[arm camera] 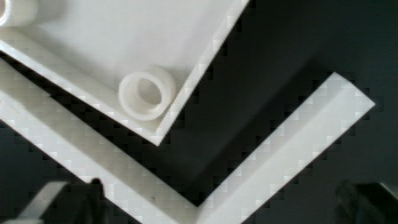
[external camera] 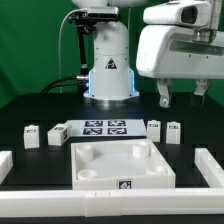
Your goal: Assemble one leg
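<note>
All the legs are untouched - four stubby white ones lying on the black table [external camera: 35,108]. One leg [external camera: 153,128] lies just beside the marker board [external camera: 100,128] on the exterior view's right, with a second leg [external camera: 175,131] right next to it. The other pair, a third leg [external camera: 57,133] and a fourth leg [external camera: 31,135], is off the board's other end, on the exterior view's left.

The gripper [external camera: 183,97] hangs in the air above a corner of the white rail, fingers spread wide with nothing between them.

In front of the board lies the big square tabletop [external camera: 120,165], with a white rail [external camera: 110,205] around it. The wrist view shows only a corner of that tabletop [arm camera: 98,40] with its round socket [arm camera: 143,93], plus an angled white bar [arm camera: 267,150].
</note>
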